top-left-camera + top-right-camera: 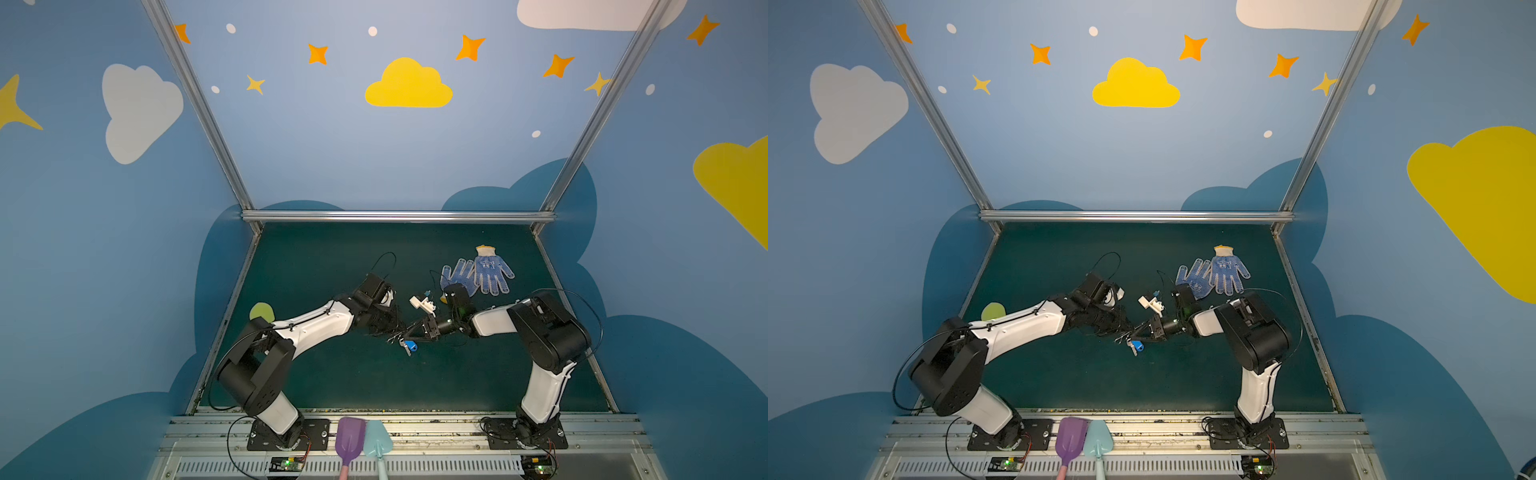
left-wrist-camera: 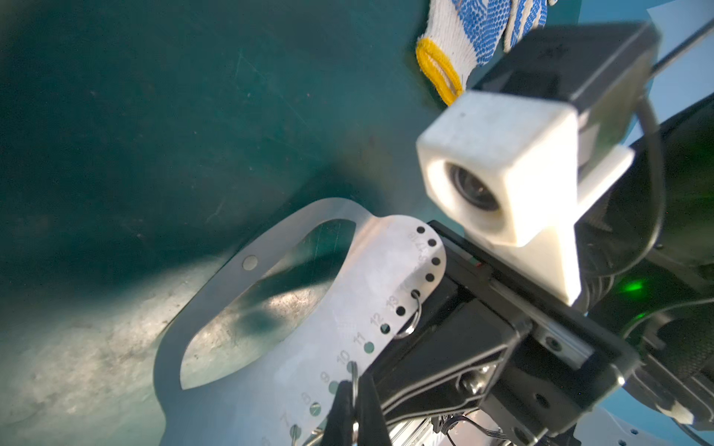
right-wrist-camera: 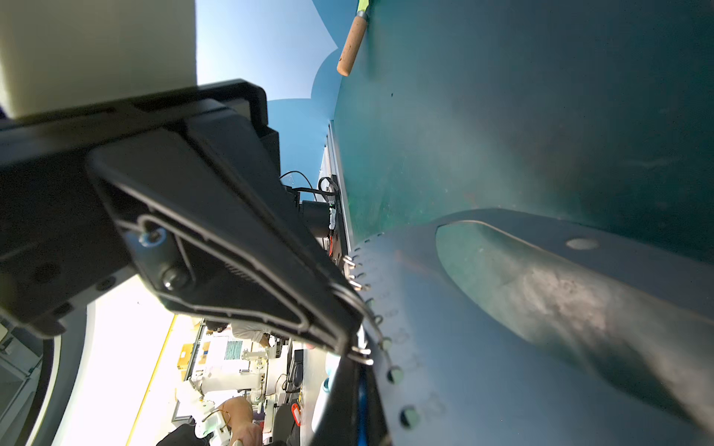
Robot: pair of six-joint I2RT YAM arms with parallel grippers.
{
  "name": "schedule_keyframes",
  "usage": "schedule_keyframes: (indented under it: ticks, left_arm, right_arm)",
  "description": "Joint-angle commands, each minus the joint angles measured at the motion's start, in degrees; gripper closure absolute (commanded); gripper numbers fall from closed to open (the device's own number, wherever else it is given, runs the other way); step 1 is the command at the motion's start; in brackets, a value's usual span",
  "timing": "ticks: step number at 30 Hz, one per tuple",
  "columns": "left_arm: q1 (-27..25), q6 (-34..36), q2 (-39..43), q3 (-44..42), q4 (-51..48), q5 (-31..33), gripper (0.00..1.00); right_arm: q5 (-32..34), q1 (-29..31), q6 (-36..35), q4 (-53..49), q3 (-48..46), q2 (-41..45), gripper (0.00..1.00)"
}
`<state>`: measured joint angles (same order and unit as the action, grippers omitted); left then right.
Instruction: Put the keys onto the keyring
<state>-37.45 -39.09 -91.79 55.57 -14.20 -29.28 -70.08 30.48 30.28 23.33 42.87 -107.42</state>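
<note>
The keyring (image 2: 270,370) is a flat grey plate with a long slot and numbered holes, lifted off the green mat between both arms. My left gripper (image 2: 353,413) is shut on a small metal ring (image 2: 352,376) hanging in one of those holes. In the right wrist view the keyring (image 3: 483,367) fills the side, and my right gripper (image 3: 361,405) is shut on the blue piece of the keys (image 3: 362,397) close to the holed edge. In both top views the keys (image 1: 409,345) (image 1: 1137,345) hang where the left gripper (image 1: 400,331) and right gripper (image 1: 409,333) meet.
Two blue-dotted work gloves (image 1: 478,274) (image 1: 1214,274) lie behind the right arm. A lime-green round thing (image 1: 262,311) with a cork handle (image 3: 349,42) sits behind the left arm. A purple scoop (image 1: 349,440) and a pale blue scoop (image 1: 377,440) rest at the front rail.
</note>
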Motion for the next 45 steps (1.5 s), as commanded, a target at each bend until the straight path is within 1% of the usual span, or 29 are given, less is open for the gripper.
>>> schedule_keyframes:
  ticks: [1,5,15,22,29,33,35,42,45]
  left_arm:
    - [-0.2,1.4,0.7,0.0,-1.2,-0.9,0.96]
    - [-0.3,1.6,0.6,0.0,-1.5,-0.8,0.96]
    - [-0.4,1.7,-0.1,0.3,-1.2,-1.0,0.96]
    - [-0.4,2.2,-0.8,0.5,-1.8,-1.4,0.96]
    - [-0.4,2.5,0.8,-0.3,-1.9,-0.9,0.96]
    - [-0.4,2.7,1.2,-0.4,-2.2,-1.0,0.96]
    - [-0.4,2.8,1.4,-0.6,-2.3,-0.6,0.96]
    - [-0.3,2.7,1.4,-0.3,-2.1,-0.4,0.96]
    - [-0.3,2.8,1.4,0.0,-2.1,-0.5,0.96]
  right_arm:
    - [0.2,-0.7,0.7,1.2,0.4,1.7,1.00]
    - [0.0,-1.3,3.4,6.0,-1.0,2.2,1.00]
    - [-1.9,-1.0,2.7,6.0,-1.1,4.4,1.00]
    - [-0.8,-1.3,4.1,9.0,-2.1,5.6,1.00]
    - [0.0,-3.0,6.5,11.3,-2.8,5.5,1.00]
    - [1.1,-3.9,8.5,14.5,-4.0,5.5,1.00]
    - [0.5,-4.0,9.4,17.1,-4.0,5.6,1.00]
    - [-0.6,-0.9,-0.4,2.4,-2.3,6.4,1.00]
    - [-0.9,-0.3,-1.0,2.1,-2.0,5.1,1.00]
